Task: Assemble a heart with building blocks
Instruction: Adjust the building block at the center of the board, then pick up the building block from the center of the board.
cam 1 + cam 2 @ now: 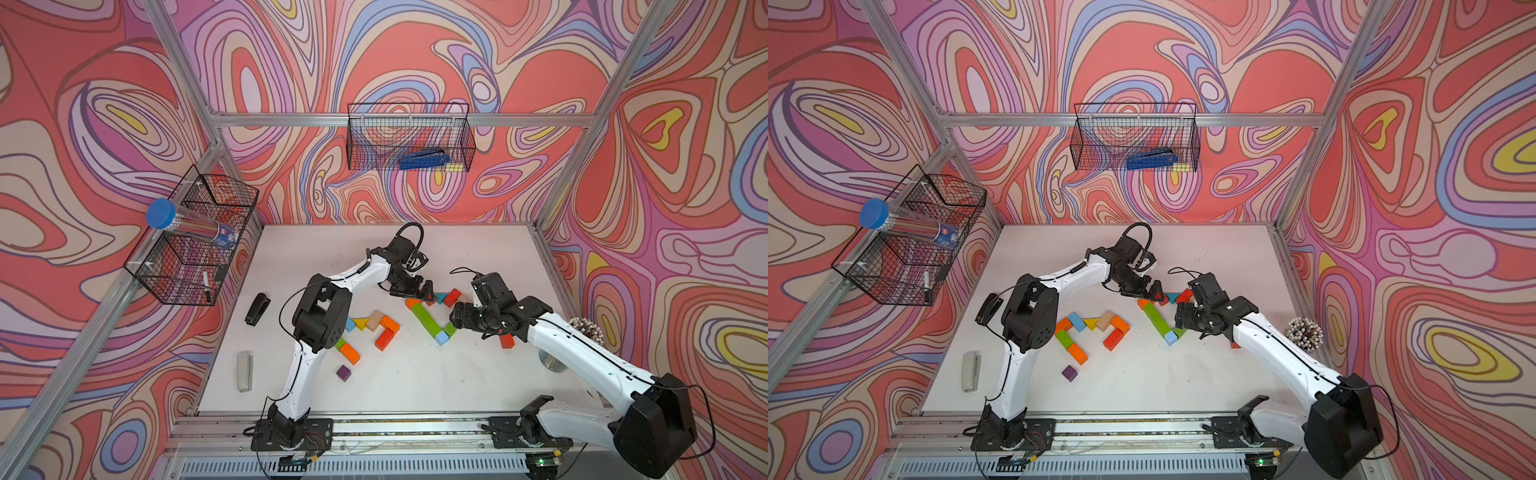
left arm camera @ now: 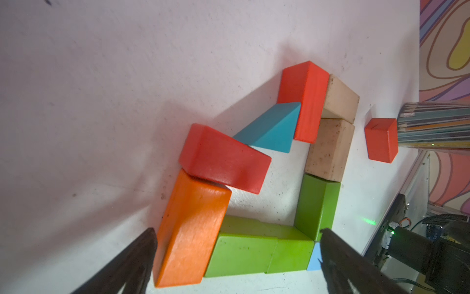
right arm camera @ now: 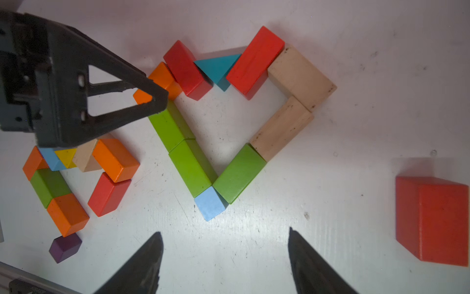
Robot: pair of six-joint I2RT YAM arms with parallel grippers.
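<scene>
1. Your left gripper (image 2: pixel 237 233) is spread wide over the orange block (image 2: pixel 190 229) of the heart (image 3: pixel 239 173), gripping nothing.
2. Your right gripper (image 3: pixel 225 231) is spread and empty, near the blue block (image 3: pixel 209 203).
3. The heart lies on the table (image 1: pixel 415 382); a loose red block (image 3: pixel 432 219) lies apart.

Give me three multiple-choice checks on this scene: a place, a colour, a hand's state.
1. Where is the light blue cube in the heart outline? A at its pointed tip; B in its top notch; C apart from it.
2. What colour is the triangle in that notch? A yellow; B teal; C purple.
3. How is the right hand? A open, empty; B shut on a block; C shut, empty.
1 A: it closes the point where the green bricks meet. 2 B: the triangle between the red bricks is teal. 3 A: its fingers stand apart with nothing between them.
</scene>
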